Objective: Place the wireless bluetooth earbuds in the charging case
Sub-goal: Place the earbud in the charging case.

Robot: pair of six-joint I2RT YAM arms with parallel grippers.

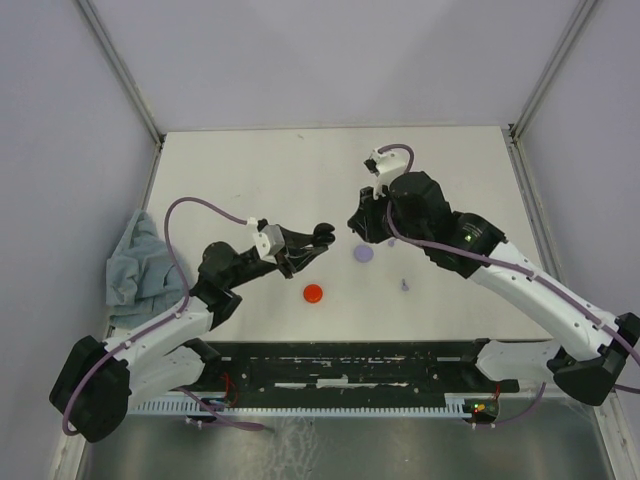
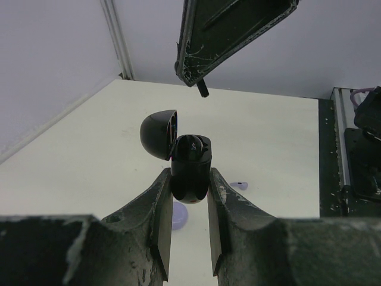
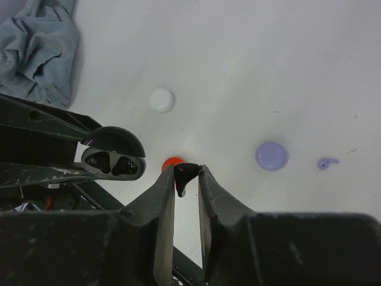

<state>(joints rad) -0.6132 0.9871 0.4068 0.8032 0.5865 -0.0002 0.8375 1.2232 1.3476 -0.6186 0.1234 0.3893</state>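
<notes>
You are at the seating step. Your left hand (image 2: 190, 180) is clamped on the open black case (image 2: 190, 170), with its lid (image 2: 158, 134) swung back toward ten o'clock. Your right hand (image 3: 186, 176) is pinched almost closed on a black earbud (image 3: 187, 171), held above the surface (image 1: 250, 170) and apart from the case, which sits at nine o'clock of it in the right wrist view. Next, I judge, carry the bud across, line it up over a free well and press gently; whether either well is already filled I cannot tell. A lavender earbud (image 3: 326, 162) lies loose at three o'clock of the lavender case (image 3: 271, 155).
</notes>
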